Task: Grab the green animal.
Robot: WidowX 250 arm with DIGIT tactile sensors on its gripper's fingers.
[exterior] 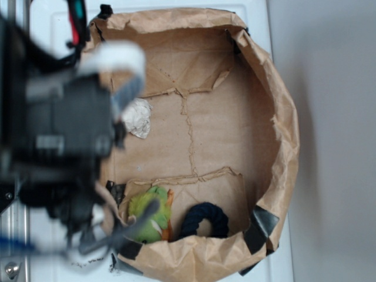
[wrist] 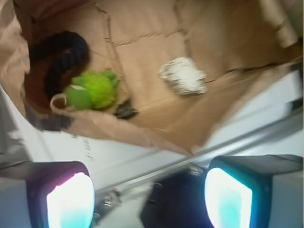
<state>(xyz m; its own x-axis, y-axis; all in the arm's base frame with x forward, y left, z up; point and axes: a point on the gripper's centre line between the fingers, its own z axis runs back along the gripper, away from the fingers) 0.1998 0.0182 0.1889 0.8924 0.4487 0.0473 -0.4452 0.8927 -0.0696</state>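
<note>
- The end effector (wrist: pixel 149 190) is seen in the wrist view with its two pads (wrist: pixel 70 199) set wide apart and nothing between them, so it is judged open and empty; it is held outside the brown paper bag (exterior: pixel 282 135), over the white worktop (wrist: pixel 142 156) and above the bag's rim.
- For the approach step, the open end effector is best carried over the near rim and lowered squarely above the toy (the crumpled paper wall rises close beside it and could be snagged), with the pads placed either side of the fuzzy body before closing.
- One green animal (wrist: pixel 92 90) is counted, lying on the bag floor in a corner close against the wall; a pale patch is visible on it, and orange in the exterior view.
- One dark rope ring (wrist: pixel 59 59) is counted just beside the toy, possibly touching it, so it should be kept out of the grasp.
- One white crumpled wad (wrist: pixel 183 75) is counted farther off, well apart from both.
</note>
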